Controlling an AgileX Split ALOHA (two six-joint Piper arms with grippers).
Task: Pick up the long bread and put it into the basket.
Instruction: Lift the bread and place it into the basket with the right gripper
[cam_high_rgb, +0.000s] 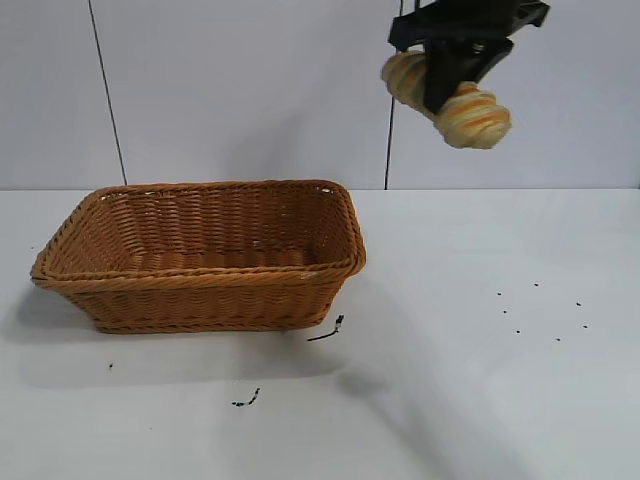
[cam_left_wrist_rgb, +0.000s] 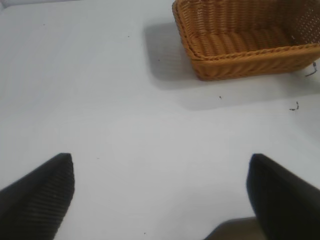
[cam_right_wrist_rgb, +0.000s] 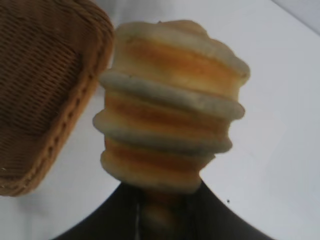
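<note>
White table (cam_high_rgb: 520, 400), basket (cam_high_rgb: 200, 290) bare inside, long bread (cam_high_rgb: 450, 100) aloft in right tool (cam_high_rgb: 452, 70)

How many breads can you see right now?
1: the long bread is held in the right gripper, high above the table, right of the basket. The basket looks empty.

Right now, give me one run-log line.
right gripper: shut on long bread, aloft right of basket | left gripper: open, idle | basket: empty

Even, bright overhead light is cast across the white table (cam_high_rgb: 480, 400); soft shadows are thrown toward six o'clock beneath the basket (cam_high_rgb: 200, 255). The long bread (cam_right_wrist_rgb: 170, 105) is rendered slightly blurred close up.
</note>
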